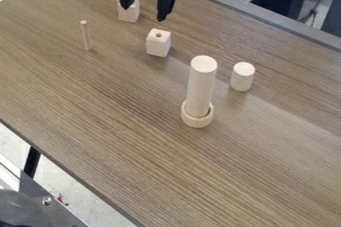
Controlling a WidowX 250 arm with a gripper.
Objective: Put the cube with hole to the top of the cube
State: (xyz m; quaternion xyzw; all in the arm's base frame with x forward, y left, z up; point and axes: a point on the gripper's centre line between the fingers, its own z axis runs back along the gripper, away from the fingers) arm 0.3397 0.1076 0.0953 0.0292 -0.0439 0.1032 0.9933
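Observation:
The black gripper [146, 14] hangs at the top of the camera view, its two fingers spread apart with nothing held between them. A pale wooden cube with a hole [158, 43] in its top face stands on the table, just below and right of the gripper in the view. Another pale wooden block [129, 11] stands behind it to the upper left, partly hidden by the gripper's left finger; whether its top has a hole is hidden. The two blocks stand apart.
A tall wooden cylinder [200, 85] stands inside a wooden ring [197, 121] near the middle of the table [120, 136]. A short cylinder [242, 76] is to its right. A thin upright peg [86, 35] stands at the left.

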